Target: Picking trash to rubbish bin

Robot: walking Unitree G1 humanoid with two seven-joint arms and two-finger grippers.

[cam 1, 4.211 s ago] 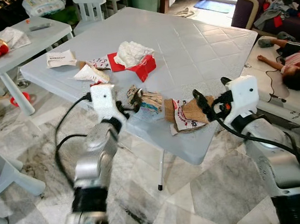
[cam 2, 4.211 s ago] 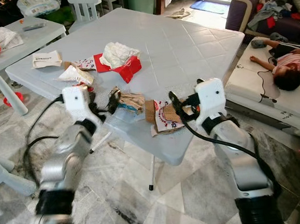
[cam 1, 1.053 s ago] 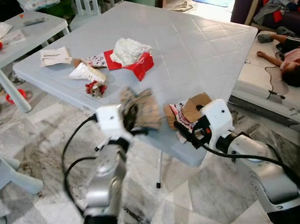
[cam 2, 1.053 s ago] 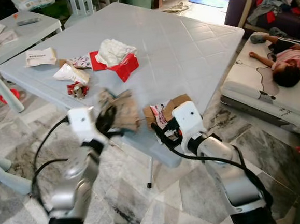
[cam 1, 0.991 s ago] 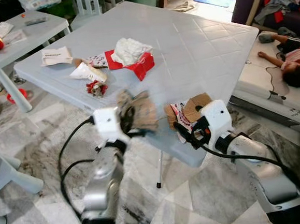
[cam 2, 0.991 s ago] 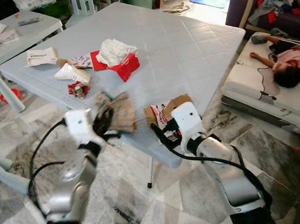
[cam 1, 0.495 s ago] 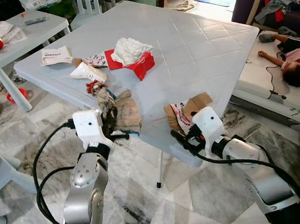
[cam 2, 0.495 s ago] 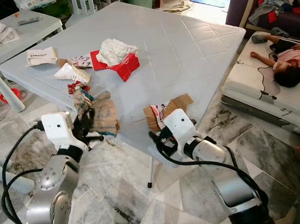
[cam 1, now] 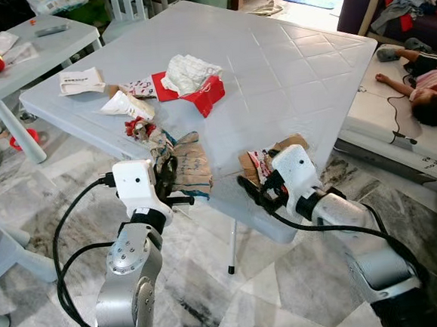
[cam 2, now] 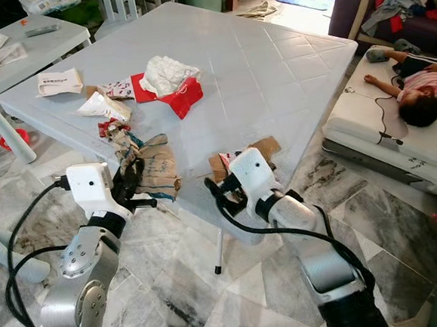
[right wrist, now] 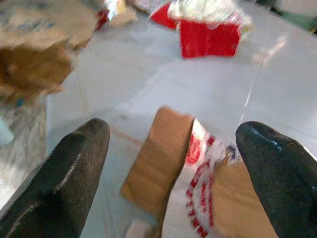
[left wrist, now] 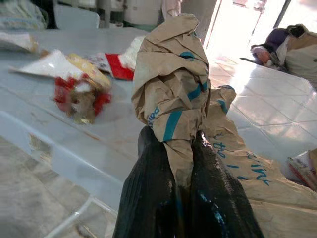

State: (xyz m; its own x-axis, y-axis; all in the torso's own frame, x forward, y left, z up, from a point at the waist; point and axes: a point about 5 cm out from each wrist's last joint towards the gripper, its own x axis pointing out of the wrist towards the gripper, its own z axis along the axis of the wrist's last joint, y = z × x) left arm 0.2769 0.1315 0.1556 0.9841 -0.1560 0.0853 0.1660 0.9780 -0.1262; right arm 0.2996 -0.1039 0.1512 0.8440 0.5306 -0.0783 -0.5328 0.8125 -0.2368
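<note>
since 0.5 s ago r gripper [cam 1: 252, 189] crept closer to cardboard scrap [cam 1: 267, 159] at table [cam 1: 287, 67] edge | eye views: l gripper [cam 1: 166, 175] mid-left, clenched on crumpled brown bag [cam 1: 188, 166] | l wrist: bag centre, fingers [left wrist: 148, 198] pinch it | r wrist: fingers [right wrist: 74, 168] spread wide, scrap lower centre

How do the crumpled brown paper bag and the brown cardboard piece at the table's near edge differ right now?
The paper bag is crumpled and pinched in the shut left gripper; the cardboard piece lies flat on the table, ungripped, between the open right gripper's fingers. The bag has teal print, the cardboard a red-printed wrapper. Both are brown.
</note>
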